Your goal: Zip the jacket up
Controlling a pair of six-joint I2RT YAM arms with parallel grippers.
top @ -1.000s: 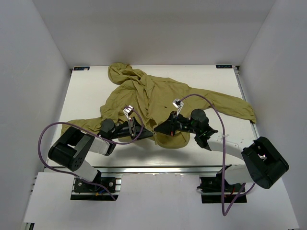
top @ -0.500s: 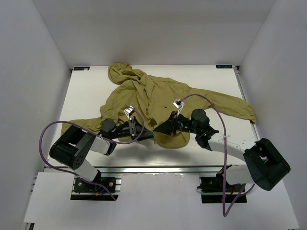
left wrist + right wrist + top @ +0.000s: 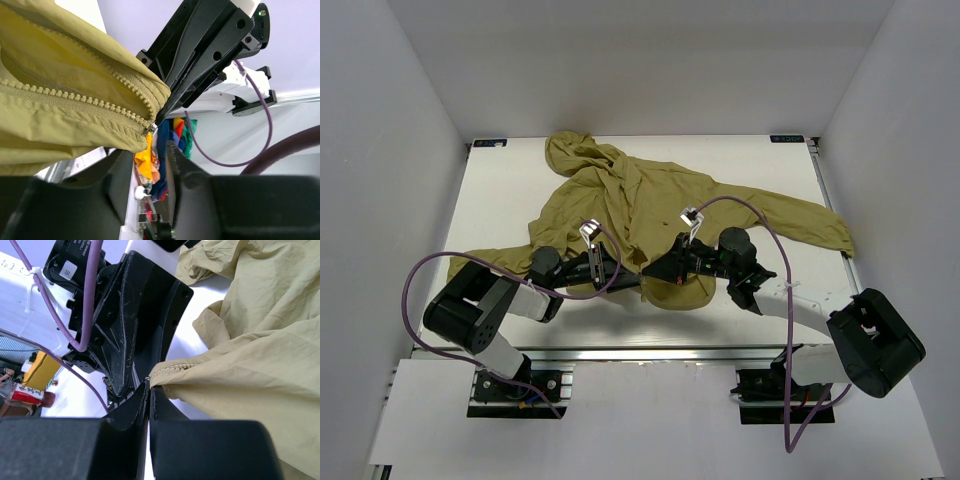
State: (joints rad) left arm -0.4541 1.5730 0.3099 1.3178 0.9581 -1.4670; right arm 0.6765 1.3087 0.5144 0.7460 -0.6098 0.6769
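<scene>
Right gripper: jaws fully closed, pinching the bottom end of the zipper on the jacket. Left gripper faces it tip to tip, jaws partly apart. The same zipper end sits just at its tips, and no grip on cloth shows. The left arm and right arm lie low, reaching inward. The jacket spreads away from both grippers across the table, hood farthest, 1 sleeve beyond the right arm.

White table, a heap of coloured cloth (orange, blue, green) and a red-labelled bottle
</scene>
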